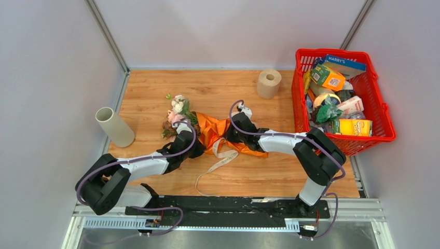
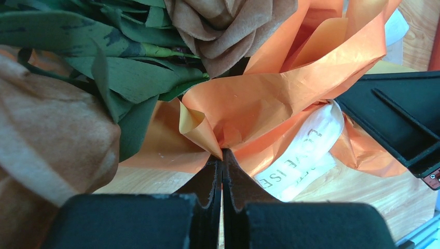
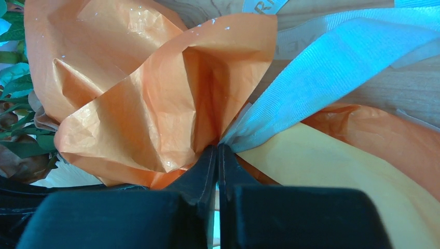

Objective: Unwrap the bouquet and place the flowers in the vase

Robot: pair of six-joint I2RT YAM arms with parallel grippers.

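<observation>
On the wood bench (image 1: 270, 176), my left pincer (image 2: 222, 155) pinches the orange paper and right pincer (image 3: 218, 151) the ribbon; ribbon (image 1: 220, 160) tied, flowers (image 1: 177, 106) wrapped, vase (image 1: 115, 127) unfilled.

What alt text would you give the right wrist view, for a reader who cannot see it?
The right end effector, two black fingers closed at the bottom centre, pinches a pale woven ribbon where it meets crinkled orange wrapping paper. Smooth yellow-tan paper lies to the right and green leaves at the left edge, over a wooden table.
</observation>
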